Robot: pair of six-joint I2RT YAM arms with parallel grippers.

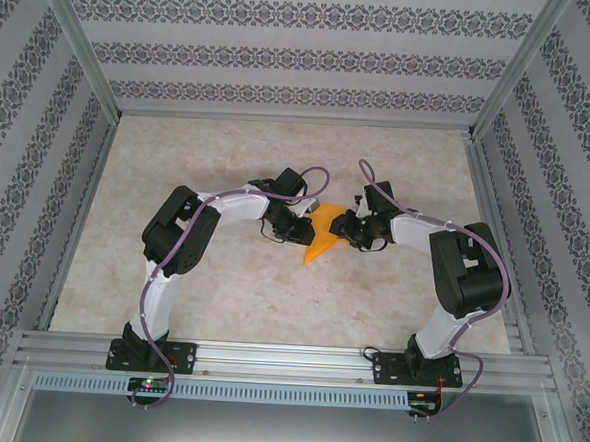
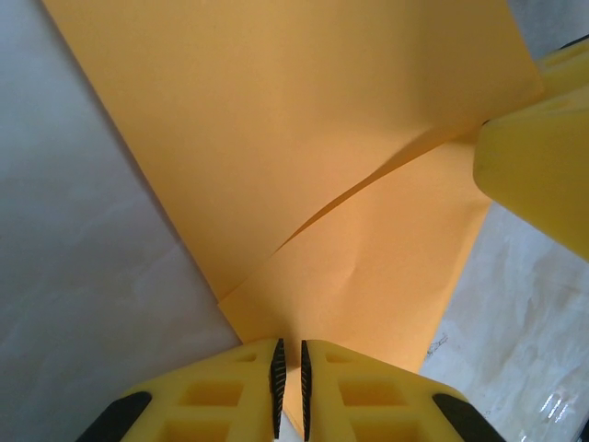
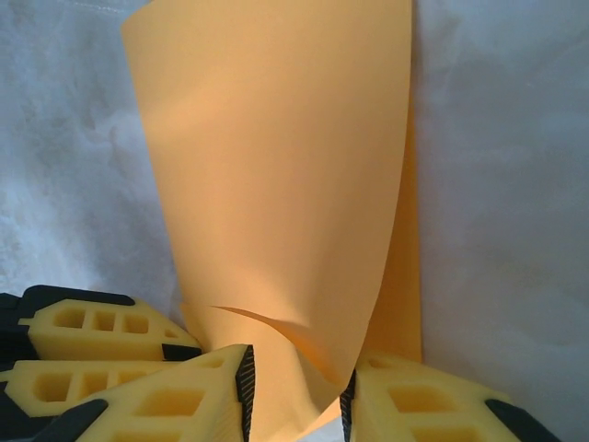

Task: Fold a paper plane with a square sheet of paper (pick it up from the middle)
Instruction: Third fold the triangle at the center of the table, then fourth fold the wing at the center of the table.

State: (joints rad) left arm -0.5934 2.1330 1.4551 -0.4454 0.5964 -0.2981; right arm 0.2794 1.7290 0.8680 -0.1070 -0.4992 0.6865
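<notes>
Orange paper [image 1: 322, 245] lies on the surface [image 1: 221, 287] between my hands, largely hidden by them from above. My left hand [image 2: 290, 391] is clamped on its folded corner. My right hand [image 3: 296, 401] straddles a curled edge with the contact cut off, so I can't tell if it grips.

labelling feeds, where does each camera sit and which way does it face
top external: above and behind the arm bases, looking down at the beige table; both arms, left end effector and right end effector at the orange-yellow folded paper sheet
left wrist: on that wrist, facing along its yellow fingers pinching the sheet
right wrist: on that wrist, facing along its fingers, sheet between them
shared: wrist views both catch the sheet
</notes>
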